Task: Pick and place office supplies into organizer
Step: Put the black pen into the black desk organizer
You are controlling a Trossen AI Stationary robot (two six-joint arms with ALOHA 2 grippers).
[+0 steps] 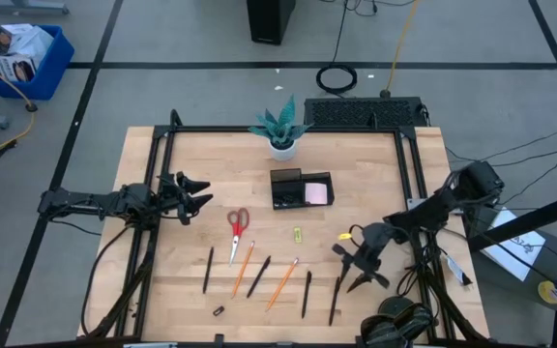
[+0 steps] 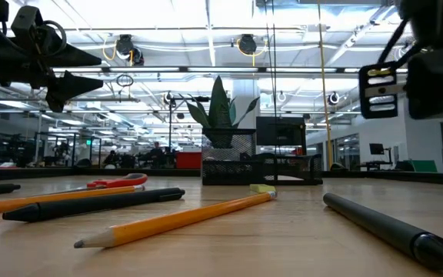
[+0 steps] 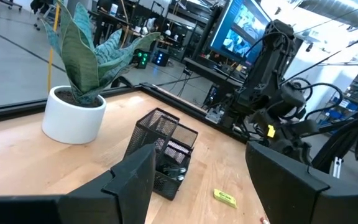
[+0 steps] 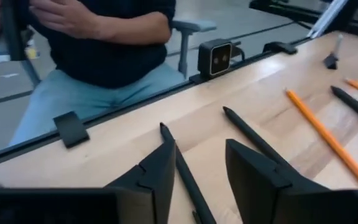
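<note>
The black mesh organizer (image 1: 288,189) stands at mid-table with a pink sticky-note pad (image 1: 317,193) in its lower compartment. It also shows in the left wrist view (image 3: 163,152). Red-handled scissors (image 1: 238,227), black pens (image 1: 258,275) (image 1: 307,293) (image 1: 336,300), orange pencils (image 1: 243,269) (image 1: 281,282), a yellow-green eraser (image 1: 297,234) and a black clip (image 1: 219,311) lie flat on the wood. My left gripper (image 1: 196,198) hovers open, left of the scissors. My right gripper (image 1: 354,269) is open above the rightmost pen (image 4: 188,180), which lies below the gap between its fingers.
A white pot with a teal plant (image 1: 280,130) stands behind the organizer near the far edge. A black frame (image 1: 409,184) runs along the table's sides. A seated person (image 4: 98,43) is just beyond the near edge, beside a small camera (image 4: 215,57).
</note>
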